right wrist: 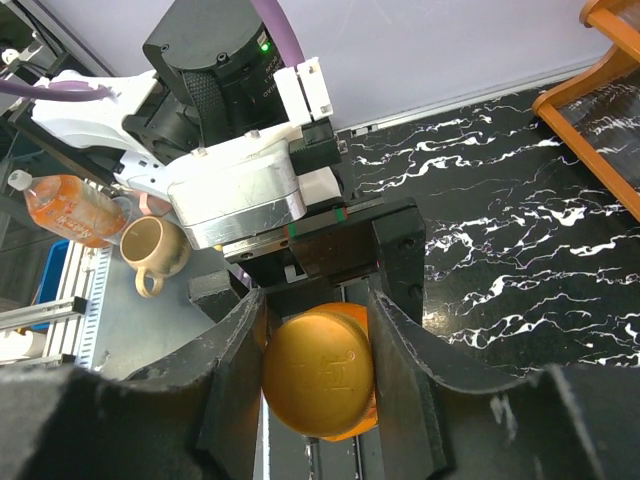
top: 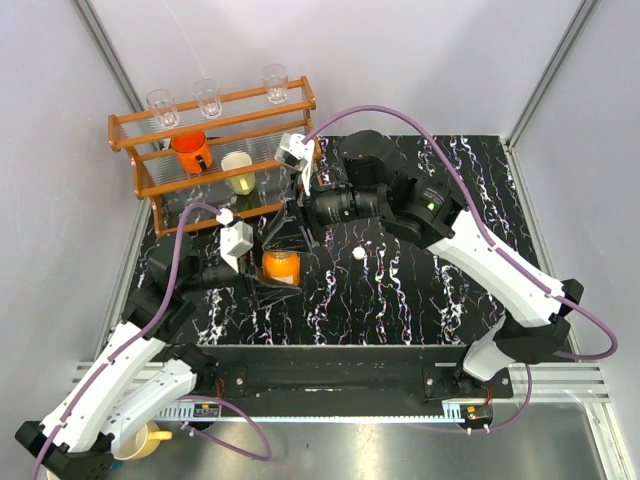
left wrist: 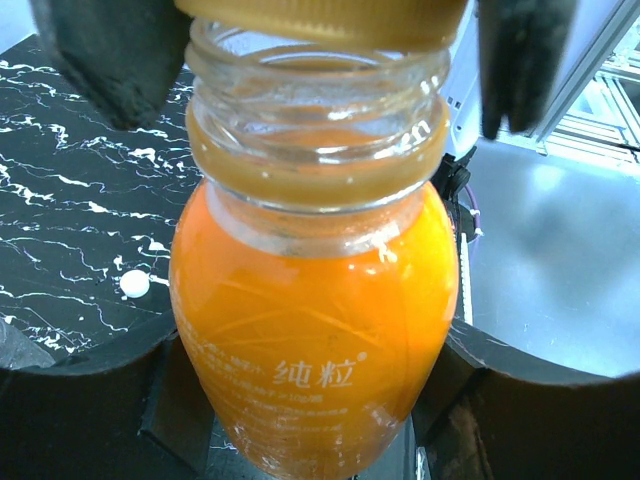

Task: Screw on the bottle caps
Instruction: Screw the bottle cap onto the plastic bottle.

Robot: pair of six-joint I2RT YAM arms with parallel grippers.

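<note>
Left wrist view: left fingers (left wrist: 90,420) clamp the orange bottle (left wrist: 315,330), held in the air above the counter (top: 400,290), as right fingers (right wrist: 405,370) pinch the orange cap (right wrist: 318,372) at its mouth; any tilt could cross-thread it.

The sides of the orange bottle (top: 281,267) are occupied by the left gripper (left wrist: 305,400), and its neck is covered from above by the right gripper (right wrist: 318,345) with the orange cap (right wrist: 320,385). Behind them, passage is blocked by the wooden rack (top: 215,125). Free room is found on the table (top: 400,300) between the arms, where only a small white cap (top: 358,254) lies.
</note>
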